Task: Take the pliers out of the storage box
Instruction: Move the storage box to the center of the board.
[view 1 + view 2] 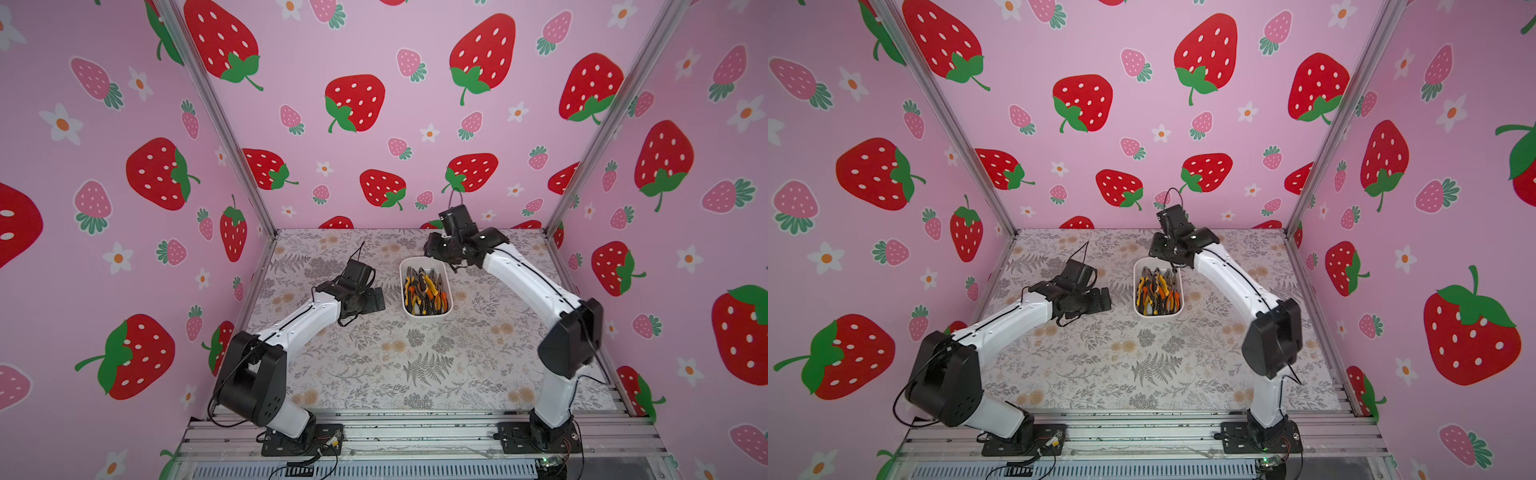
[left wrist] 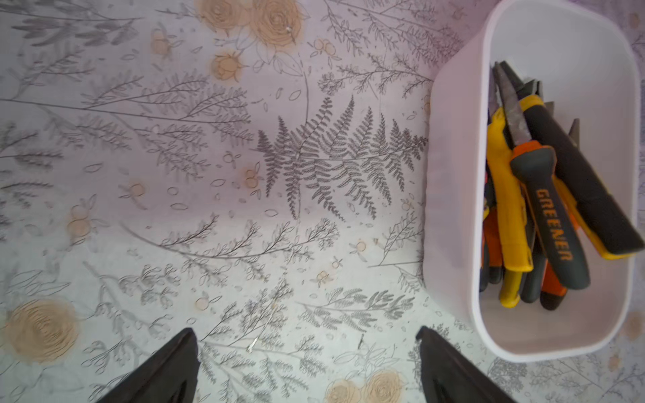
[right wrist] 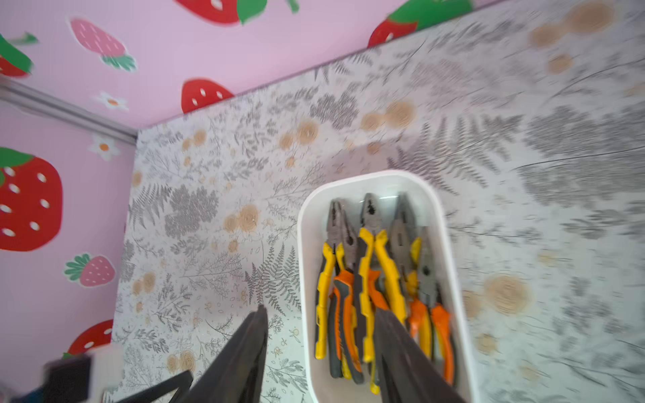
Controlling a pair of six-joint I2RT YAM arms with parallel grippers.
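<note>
The rounded white plastic storage box (image 2: 453, 209), just beside the left claw (image 2: 305, 329), looks smooth and slightly glossy. Its pliers (image 2: 544, 195) have dull, rough grey metal jaws and matt rubbery yellow, orange and black handles. The fern-printed table cover (image 2: 244, 174) below is matt.

On the table (image 1: 374, 365), the storage box (image 1: 424, 318) sits toward the far side, between the two arms. The pliers (image 1: 426, 291) lie piled in it, heads toward the back wall and handles toward the front. The left gripper (image 2: 306, 333) hangs over bare table to the left of the box, apart from it. The right gripper (image 3: 321, 349) hangs above the box, straddling one long wall: one finger over the pliers, the other outside.
</note>
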